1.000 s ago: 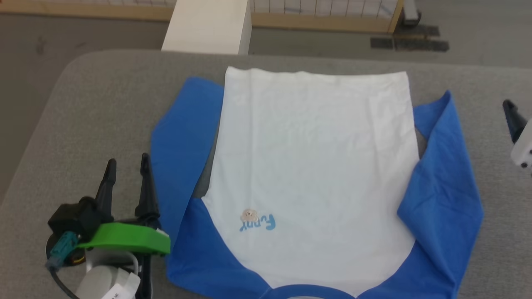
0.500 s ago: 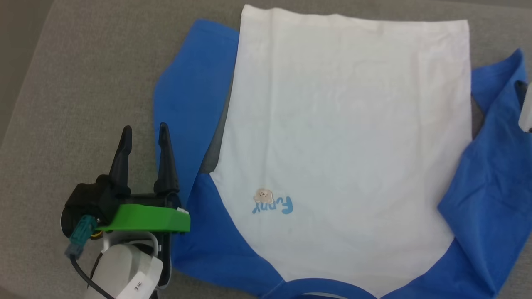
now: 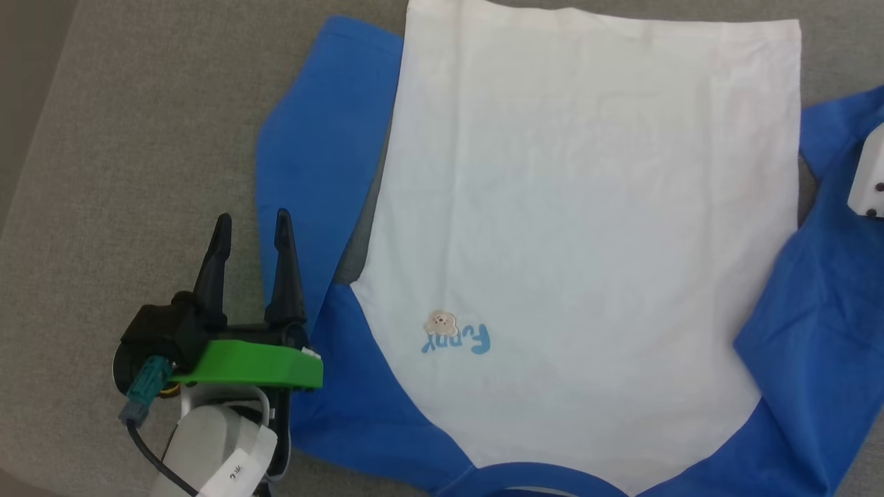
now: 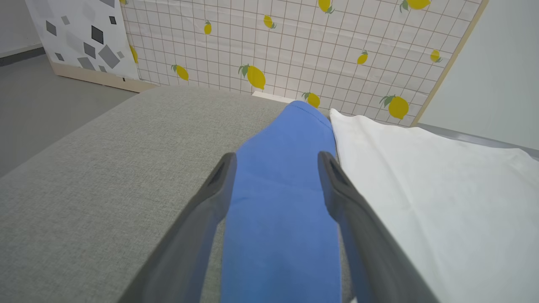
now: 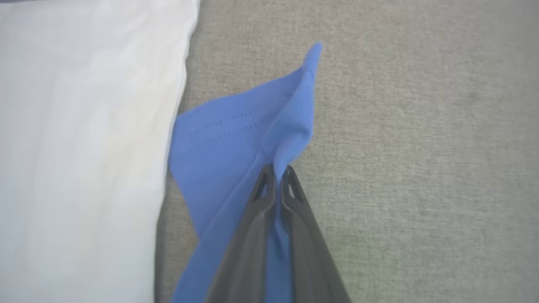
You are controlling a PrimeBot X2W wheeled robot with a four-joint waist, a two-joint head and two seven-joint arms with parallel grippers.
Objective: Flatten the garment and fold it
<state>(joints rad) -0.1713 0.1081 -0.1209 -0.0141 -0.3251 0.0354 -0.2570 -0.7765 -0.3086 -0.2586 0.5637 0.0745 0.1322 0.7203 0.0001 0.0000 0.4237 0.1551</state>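
Note:
The garment (image 3: 587, 228) lies spread on the grey table, white body in the middle, collar towards me, with a small bear print (image 3: 456, 335). My left gripper (image 3: 252, 224) is open at the outer edge of the left blue sleeve (image 3: 311, 138). In the left wrist view the left gripper (image 4: 276, 159) holds nothing, and that sleeve (image 4: 282, 202) lies flat beneath the gap between its fingers. The right gripper (image 5: 276, 170) is shut on a pinched fold of the right blue sleeve (image 5: 236, 134). In the head view its white wrist housing (image 3: 869, 179) hangs over that sleeve (image 3: 815, 310), fingers hidden.
The grey padded table (image 3: 138, 138) has bare cloth left of the garment, and its left edge drops to the floor (image 3: 21, 83). A lemon-patterned grid screen (image 4: 294, 46) stands behind the table's far end. Bare grey surface (image 5: 421, 147) lies right of the pinched sleeve.
The head camera has tilted down and closer. My right gripper moved in from beside the right sleeve onto it. The left gripper edged over the left sleeve's rim, still open.

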